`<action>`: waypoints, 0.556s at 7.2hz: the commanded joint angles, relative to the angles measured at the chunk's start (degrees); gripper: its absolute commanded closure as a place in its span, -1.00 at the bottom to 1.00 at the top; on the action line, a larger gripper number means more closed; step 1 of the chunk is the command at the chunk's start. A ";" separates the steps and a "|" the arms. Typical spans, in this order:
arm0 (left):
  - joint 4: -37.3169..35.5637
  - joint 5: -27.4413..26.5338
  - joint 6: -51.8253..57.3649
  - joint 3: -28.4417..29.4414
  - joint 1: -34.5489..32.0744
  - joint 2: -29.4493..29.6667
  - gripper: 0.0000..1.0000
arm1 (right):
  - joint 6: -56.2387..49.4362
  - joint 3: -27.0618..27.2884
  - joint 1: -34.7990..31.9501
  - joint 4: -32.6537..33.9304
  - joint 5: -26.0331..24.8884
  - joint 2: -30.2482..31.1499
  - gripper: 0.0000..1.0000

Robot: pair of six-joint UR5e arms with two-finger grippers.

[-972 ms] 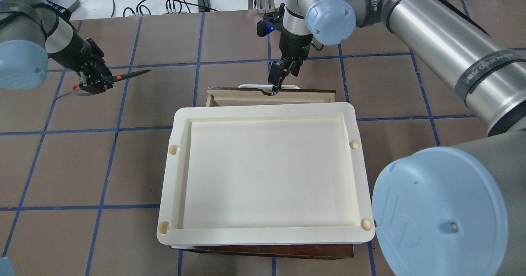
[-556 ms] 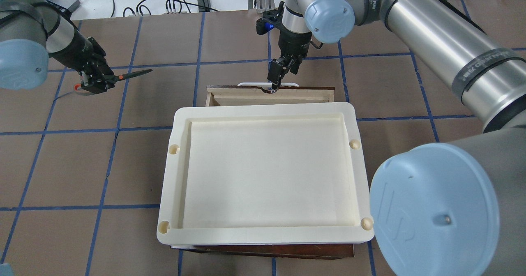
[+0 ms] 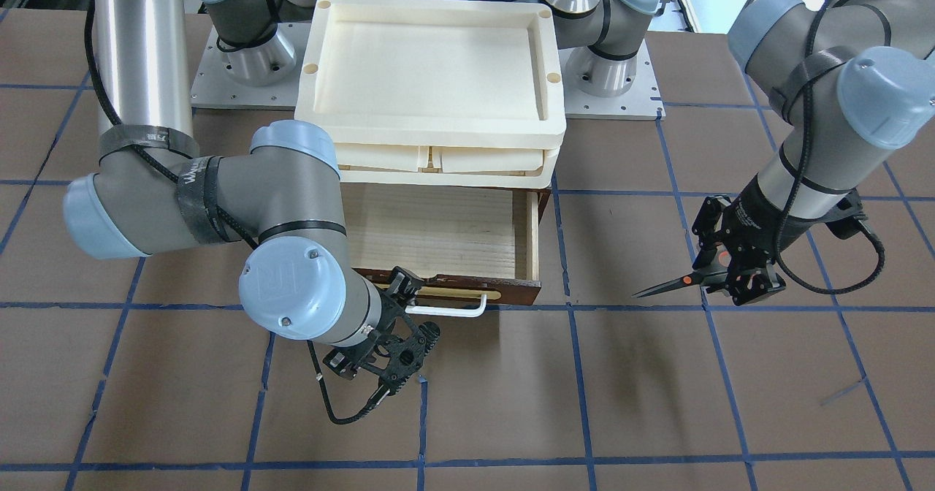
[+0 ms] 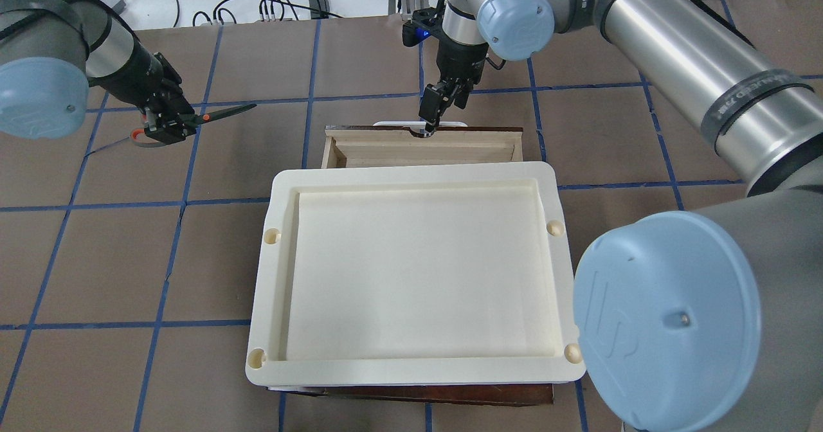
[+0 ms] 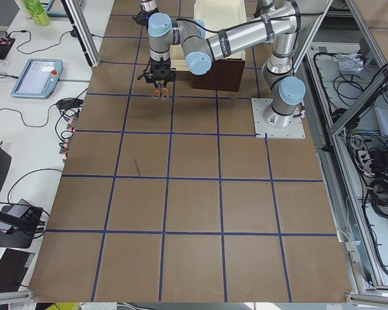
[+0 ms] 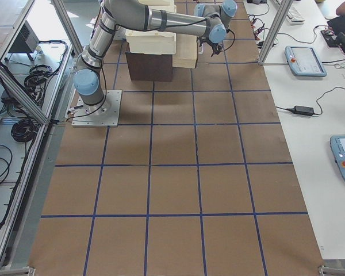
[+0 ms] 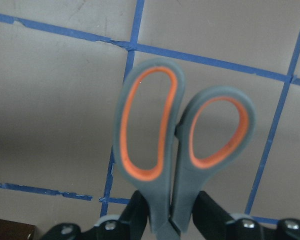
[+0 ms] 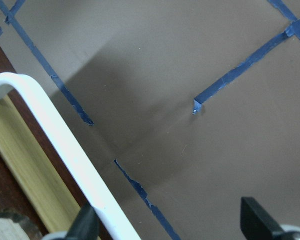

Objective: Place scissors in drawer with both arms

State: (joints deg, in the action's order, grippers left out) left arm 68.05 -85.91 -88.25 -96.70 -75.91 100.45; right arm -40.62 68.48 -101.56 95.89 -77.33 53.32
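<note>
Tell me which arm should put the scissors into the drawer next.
Left. Its claw holds the scissors, blades aimed toward the open drawer; the right claw sits open at the handle.

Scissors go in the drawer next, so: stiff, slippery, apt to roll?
Probably stiff: the scissors jut level from the left hand without sagging. Flat, so unlikely to roll. The grey handles look rubbery, so likely grippy.

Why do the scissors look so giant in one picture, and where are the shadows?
Left wrist view: the scissors fill the frame because the camera sits right beside them, and a soft grey shadow crosses the table behind. Front-facing view: fuzzy-edged shadows lie on the table near the left gripper. Overhead view: a blue joint cap on the right arm looms huge, close to the lens.
</note>
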 commanded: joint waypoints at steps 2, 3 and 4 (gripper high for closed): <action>0.07 0.13 -0.25 0.02 -0.64 -0.17 0.43 | 0.27 -0.37 0.40 0.00 0.16 -0.15 -1.00; 0.07 0.04 -0.17 0.02 -0.73 -0.25 0.43 | 0.89 -0.11 0.40 0.00 0.77 0.37 -1.00; 0.07 0.04 -0.17 0.02 -0.64 -0.17 0.43 | 1.33 -0.10 0.49 -0.34 0.69 1.07 -1.00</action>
State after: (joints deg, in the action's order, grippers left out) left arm 68.11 -85.85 -88.45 -96.68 -76.55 100.25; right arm -39.88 68.26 -101.16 95.81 -76.80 53.66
